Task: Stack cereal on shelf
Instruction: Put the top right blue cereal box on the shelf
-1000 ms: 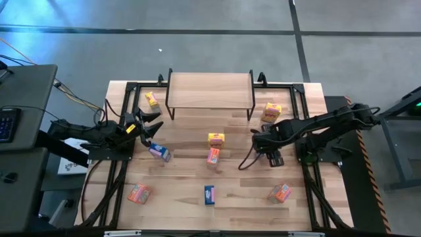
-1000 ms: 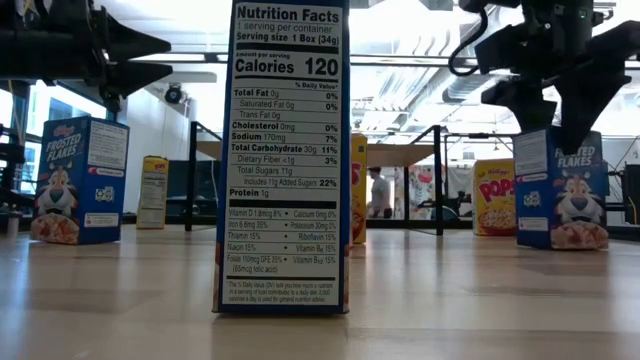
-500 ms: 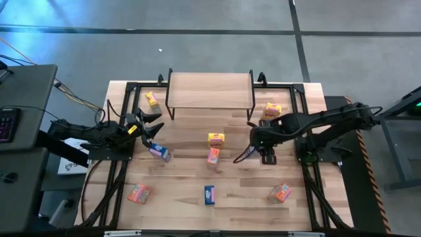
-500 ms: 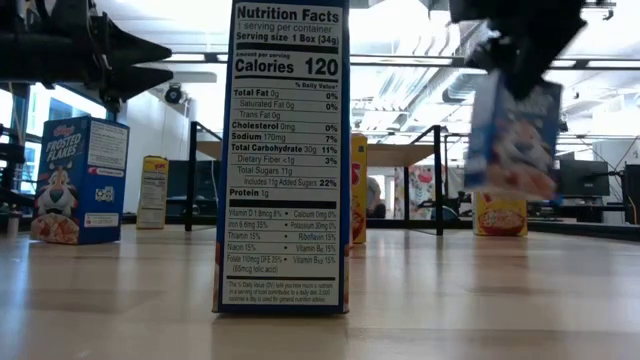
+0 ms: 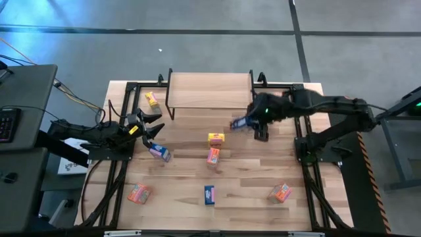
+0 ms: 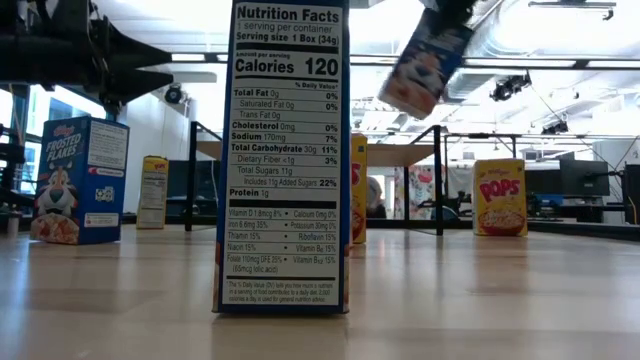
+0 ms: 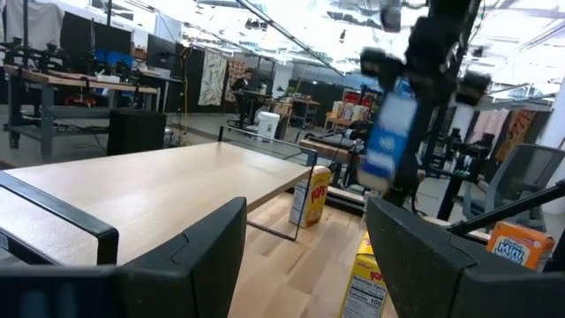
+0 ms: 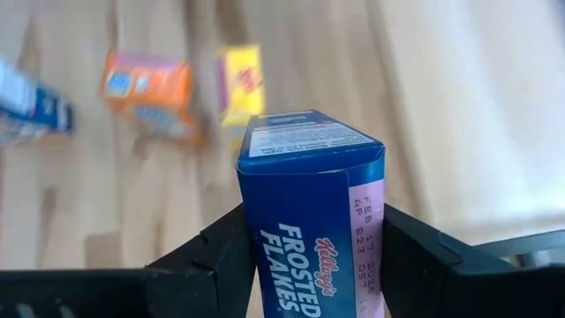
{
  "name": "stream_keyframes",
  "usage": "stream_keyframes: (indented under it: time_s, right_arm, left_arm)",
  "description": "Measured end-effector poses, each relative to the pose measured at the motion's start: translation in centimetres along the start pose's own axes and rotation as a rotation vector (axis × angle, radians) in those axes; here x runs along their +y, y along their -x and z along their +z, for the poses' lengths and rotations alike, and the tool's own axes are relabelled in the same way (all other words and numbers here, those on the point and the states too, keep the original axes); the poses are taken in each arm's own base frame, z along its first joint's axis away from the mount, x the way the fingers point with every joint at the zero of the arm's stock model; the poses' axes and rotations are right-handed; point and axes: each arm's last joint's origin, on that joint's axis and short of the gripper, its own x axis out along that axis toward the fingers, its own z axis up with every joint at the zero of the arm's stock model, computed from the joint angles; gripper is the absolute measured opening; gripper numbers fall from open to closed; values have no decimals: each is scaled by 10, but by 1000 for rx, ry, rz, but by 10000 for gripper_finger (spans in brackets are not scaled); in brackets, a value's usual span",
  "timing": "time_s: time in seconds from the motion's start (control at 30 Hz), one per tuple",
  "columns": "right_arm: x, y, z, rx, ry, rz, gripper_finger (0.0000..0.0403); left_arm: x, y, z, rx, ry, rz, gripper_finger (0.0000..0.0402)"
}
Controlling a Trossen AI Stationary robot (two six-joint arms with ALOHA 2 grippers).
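Aloft, right gripper (image 5: 245, 122) clamps a blue box (image 5: 239, 123) near the shelf's (image 5: 209, 91) right front corner
Left gripper (image 5: 152, 124) hangs wide by the table's (image 5: 243, 184) left edge, above another blue box (image 5: 158, 153)

My right gripper (image 5: 250, 122) holds a cereal box (image 5: 238, 123) in the air before the shelf (image 5: 209, 89), right of the standing boxes (image 5: 214, 146).

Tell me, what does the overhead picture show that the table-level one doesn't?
Only the high view shows the whole shelf top, bare, both arms, the left end effector open over the table's left side, and the orange boxes up front. Only the low view shows the nutrition panel on the nearest blue box. Both show the right end effector carrying a blue Frosted Flakes box in the air.
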Motion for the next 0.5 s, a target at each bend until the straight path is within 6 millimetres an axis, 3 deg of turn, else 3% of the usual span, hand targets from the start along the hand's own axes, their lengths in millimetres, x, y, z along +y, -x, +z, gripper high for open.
stream_keyframes:
  time_s: [0.5]
  right_arm:
    - [-74, 62, 31, -263, 48, -343, 188]
  left_arm:
    - [0, 0, -1, 13, -8, 2, 225]
